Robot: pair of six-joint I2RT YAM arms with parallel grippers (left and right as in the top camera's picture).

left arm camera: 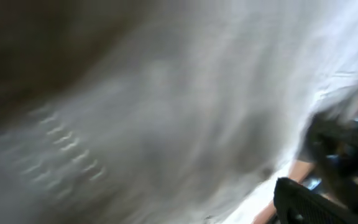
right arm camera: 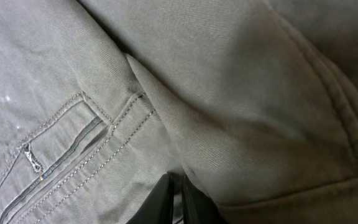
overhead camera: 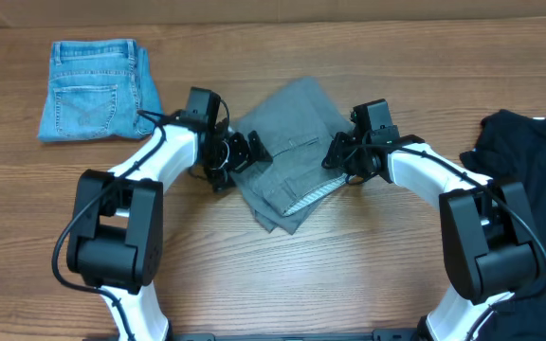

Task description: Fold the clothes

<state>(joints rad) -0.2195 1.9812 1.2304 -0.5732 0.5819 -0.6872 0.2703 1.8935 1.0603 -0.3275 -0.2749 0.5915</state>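
1. Denim shorts [overhead camera: 93, 90]: light blue, folded flat, well apart from the left gripper [overhead camera: 246, 152], on its outer side and farther up the table [overhead camera: 254, 275].
2. Left gripper: at the left edge of the grey shorts [overhead camera: 287, 142], touching the cloth. The left wrist view is a blur of pale grey fabric, but its jaws are released, wide open.
3. Grey shorts: crumpled and partly folded, lying between the two grippers, with a pale striped lining showing at the near edge.
4. Right gripper [overhead camera: 337, 153]: at the right edge of the grey shorts. Its fingers [right arm camera: 163, 202] are drawn together, clenched on a fold just beside a stitched pocket.
5. Black garment [overhead camera: 534, 161]: heaped, well apart on the right gripper's outer side.
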